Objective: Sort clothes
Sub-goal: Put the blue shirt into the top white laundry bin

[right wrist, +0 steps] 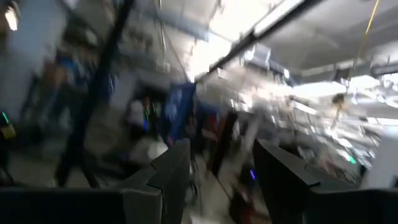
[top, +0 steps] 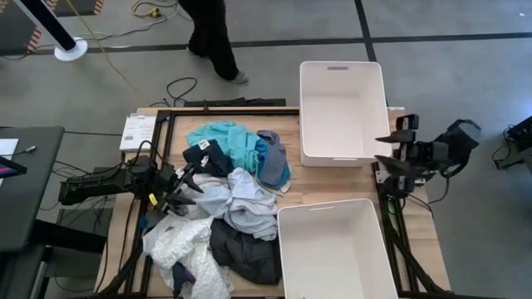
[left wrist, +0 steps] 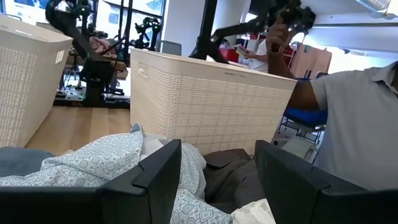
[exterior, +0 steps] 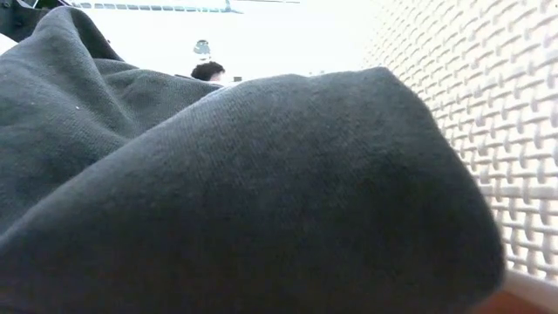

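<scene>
The clothes lie in a heap on the table's left half: a teal garment [top: 229,141], a grey-blue one [top: 274,162], a black one [top: 208,156], a pale blue one [top: 237,199], a white leaf-print one [top: 187,249] and a dark grey one [top: 245,253]. The dark grey garment [exterior: 218,174] fills the low view. My left gripper [top: 191,184] is open at the heap's left side. In the left wrist view its fingers stand over the pale blue garment [left wrist: 93,162], with nothing between them [left wrist: 217,168]. My right gripper [top: 389,152] is open and empty at the table's right edge, beside the far bin.
A white bin [top: 342,149] stands at the far right of the table. A second white bin [top: 332,212] stands at the near right; its meshed wall [exterior: 471,131] is beside the dark grey garment. A person in a grey shirt [left wrist: 360,137] stands close by, and another person [top: 212,41] is beyond the far edge.
</scene>
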Robot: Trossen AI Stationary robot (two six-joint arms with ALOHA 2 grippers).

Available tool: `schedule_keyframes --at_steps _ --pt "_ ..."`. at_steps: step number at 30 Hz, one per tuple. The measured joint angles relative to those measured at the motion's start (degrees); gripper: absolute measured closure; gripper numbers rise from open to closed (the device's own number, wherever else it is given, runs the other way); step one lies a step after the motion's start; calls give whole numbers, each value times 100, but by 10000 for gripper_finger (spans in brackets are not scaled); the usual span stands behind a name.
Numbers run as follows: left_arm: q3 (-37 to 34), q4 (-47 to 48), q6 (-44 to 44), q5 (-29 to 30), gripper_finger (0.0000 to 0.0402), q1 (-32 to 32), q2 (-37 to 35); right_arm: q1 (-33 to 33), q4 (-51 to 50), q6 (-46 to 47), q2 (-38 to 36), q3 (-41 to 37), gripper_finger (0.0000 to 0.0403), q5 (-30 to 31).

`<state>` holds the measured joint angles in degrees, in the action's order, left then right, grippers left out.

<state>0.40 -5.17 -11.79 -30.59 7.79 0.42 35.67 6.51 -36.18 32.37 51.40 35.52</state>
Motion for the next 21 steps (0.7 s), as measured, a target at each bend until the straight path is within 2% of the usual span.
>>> schedule_keyframes --at_steps 2,6,10,16,21 --pt "0 0 0 -1 203 0 -2 -75 -454 157 383 423 209 204" --pt "0 0 1 0 203 0 -1 -300 -1488 737 1000 1076 209 239" --pt "0 2 2 0 203 0 -2 -593 -2018 1233 1548 1356 209 232" --pt "0 0 1 -1 203 0 -1 -937 -1833 1475 2273 1370 209 182" --pt "0 0 2 -1 203 0 -2 -1126 -836 773 2960 1364 209 169"
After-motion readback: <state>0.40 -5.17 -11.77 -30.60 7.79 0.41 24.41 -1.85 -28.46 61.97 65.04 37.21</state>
